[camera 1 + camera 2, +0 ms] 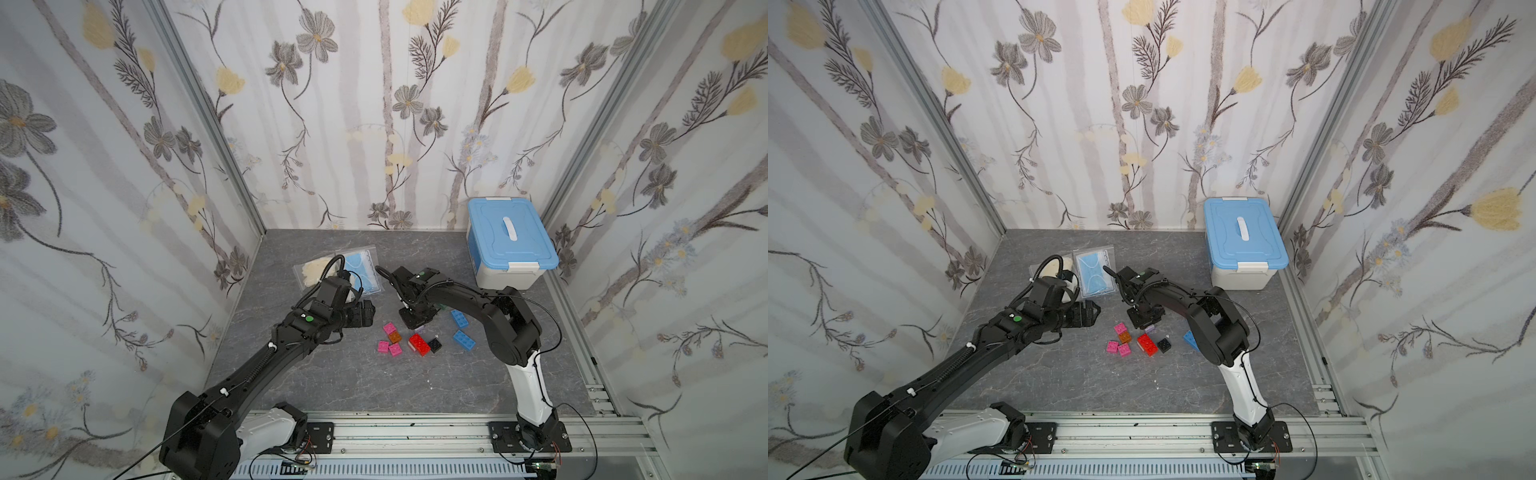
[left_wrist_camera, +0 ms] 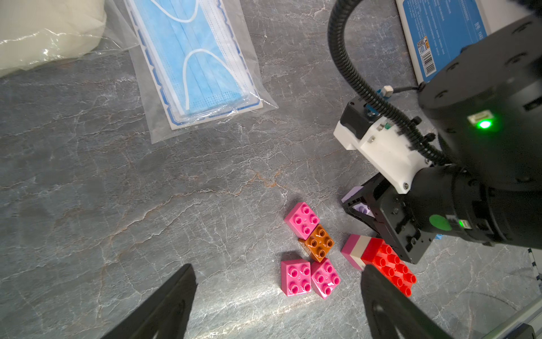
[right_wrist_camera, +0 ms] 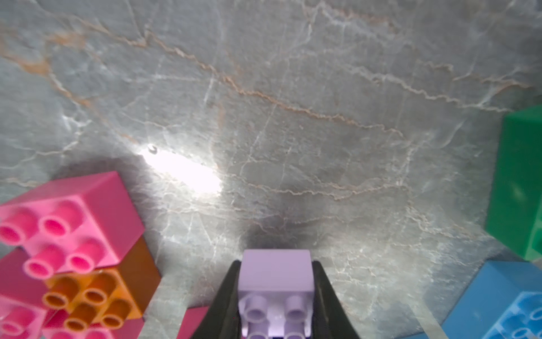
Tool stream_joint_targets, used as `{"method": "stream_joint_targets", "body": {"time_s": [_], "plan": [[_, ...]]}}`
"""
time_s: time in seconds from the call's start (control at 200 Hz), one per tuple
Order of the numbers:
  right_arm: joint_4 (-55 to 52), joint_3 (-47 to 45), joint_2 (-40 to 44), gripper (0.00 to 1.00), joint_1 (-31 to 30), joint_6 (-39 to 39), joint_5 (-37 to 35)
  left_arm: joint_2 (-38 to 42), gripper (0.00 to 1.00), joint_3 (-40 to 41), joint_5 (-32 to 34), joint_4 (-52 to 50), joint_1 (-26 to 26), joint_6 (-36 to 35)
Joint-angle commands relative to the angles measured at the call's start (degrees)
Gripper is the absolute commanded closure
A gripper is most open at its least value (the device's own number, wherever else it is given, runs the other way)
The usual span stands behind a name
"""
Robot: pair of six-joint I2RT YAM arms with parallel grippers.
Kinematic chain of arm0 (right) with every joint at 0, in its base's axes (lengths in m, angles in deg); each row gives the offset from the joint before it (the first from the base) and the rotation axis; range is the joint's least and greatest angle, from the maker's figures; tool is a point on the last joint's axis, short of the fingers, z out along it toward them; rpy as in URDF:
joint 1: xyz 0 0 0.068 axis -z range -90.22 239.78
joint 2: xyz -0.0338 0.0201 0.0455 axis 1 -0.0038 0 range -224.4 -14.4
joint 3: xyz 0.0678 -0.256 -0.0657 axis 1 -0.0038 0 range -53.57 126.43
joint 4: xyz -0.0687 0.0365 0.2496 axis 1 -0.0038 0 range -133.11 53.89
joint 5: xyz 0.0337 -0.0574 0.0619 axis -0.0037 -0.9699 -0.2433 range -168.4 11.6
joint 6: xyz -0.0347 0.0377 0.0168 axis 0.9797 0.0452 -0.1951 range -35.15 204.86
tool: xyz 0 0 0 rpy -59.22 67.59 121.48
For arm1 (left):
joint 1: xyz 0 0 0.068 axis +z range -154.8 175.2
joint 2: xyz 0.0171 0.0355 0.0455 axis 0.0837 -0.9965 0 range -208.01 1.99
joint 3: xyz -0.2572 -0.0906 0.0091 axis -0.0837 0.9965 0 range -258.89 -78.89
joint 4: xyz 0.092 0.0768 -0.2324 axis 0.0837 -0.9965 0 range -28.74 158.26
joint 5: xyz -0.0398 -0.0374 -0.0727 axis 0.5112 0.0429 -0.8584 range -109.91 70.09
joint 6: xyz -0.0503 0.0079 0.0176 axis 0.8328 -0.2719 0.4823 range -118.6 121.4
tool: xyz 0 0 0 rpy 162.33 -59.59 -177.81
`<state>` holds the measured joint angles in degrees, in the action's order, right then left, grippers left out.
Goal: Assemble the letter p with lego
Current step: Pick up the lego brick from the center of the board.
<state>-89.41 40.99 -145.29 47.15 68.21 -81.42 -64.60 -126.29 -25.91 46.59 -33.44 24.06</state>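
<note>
While the blue-lidded box (image 1: pixel 511 241) fills the table's (image 1: pixel 332 386) one o'clock corner, the left gripper (image 1: pixel 366 312) hangs with its jaws spread wide, at nine o'clock of the pink bricks (image 1: pixel 390 328). The right gripper (image 3: pixel 276 263) pinches a lavender brick (image 3: pixel 275 278) at twelve o'clock of the red brick (image 1: pixel 419 345). An orange brick (image 1: pixel 395 337) lies among the pink ones at its nine o'clock.

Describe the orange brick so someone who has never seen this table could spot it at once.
On the grey marbled table, start at the white box with the blue lid at the back and come forward to the scatter of bricks. The orange brick sits among three pink squares, the only orange one.
</note>
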Motion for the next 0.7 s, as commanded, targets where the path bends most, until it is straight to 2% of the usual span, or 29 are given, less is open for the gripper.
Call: {"method": "stream_joint_targets", "body": {"time_s": [0.0,0.27,0.694], "plan": [[-0.1,-0.1,2.4,0.73,0.0,-0.2,-0.6,0.4,0.10,-0.1,0.6,0.3,0.2,-0.3],[-3.3,-0.2,8.4,0.74,-0.1,1.7,0.1,0.9,0.10,0.6,1.4,0.7,0.3,-0.2],[-6.3,-6.4,14.7,0.76,-3.3,5.6,4.1,1.0,0.10,1.0,1.8,0.8,0.9,-0.2]]}}
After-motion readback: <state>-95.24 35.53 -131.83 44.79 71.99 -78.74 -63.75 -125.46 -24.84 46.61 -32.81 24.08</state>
